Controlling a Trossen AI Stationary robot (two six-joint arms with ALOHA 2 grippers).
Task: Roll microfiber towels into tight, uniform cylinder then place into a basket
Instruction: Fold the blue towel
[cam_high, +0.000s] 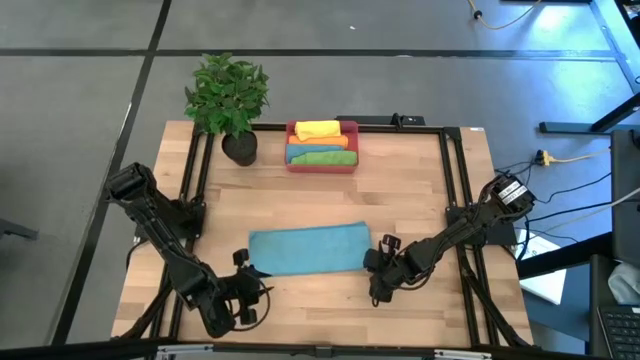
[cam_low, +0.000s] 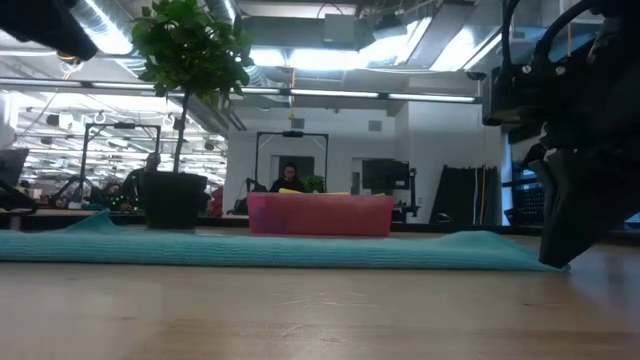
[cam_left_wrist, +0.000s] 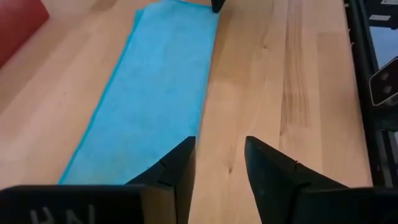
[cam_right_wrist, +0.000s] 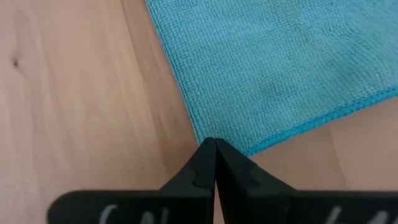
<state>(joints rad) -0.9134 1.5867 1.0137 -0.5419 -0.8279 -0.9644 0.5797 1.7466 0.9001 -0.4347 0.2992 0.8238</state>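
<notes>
A teal-blue microfiber towel (cam_high: 305, 248), folded into a long strip, lies flat on the wooden table near its front edge. In the low view the towel (cam_low: 280, 250) is a low band. My left gripper (cam_left_wrist: 221, 146) is open above the table beside the towel's left end (cam_high: 252, 280), with nothing between its fingers. My right gripper (cam_right_wrist: 214, 144) is shut, its tips at the towel's near right corner (cam_high: 372, 272). The red-pink basket (cam_high: 322, 167) stands at the far side and holds rolled towels: yellow, orange, blue and green. My right gripper comes steeply from above, slanting in from the table's right, and its shut fingertips (cam_right_wrist: 205, 155) meet the towel's near right corner (cam_right_wrist: 249, 146). The tips hide the corner itself, so I cannot tell whether they pinch it or press on it. The towel lies flat on the table.
A potted plant (cam_high: 230, 95) stands left of the basket at the far edge. Black frame rails (cam_high: 195, 190) run along the table's left and right sides. Bare wood (cam_high: 320, 205) lies between the towel and the basket.
</notes>
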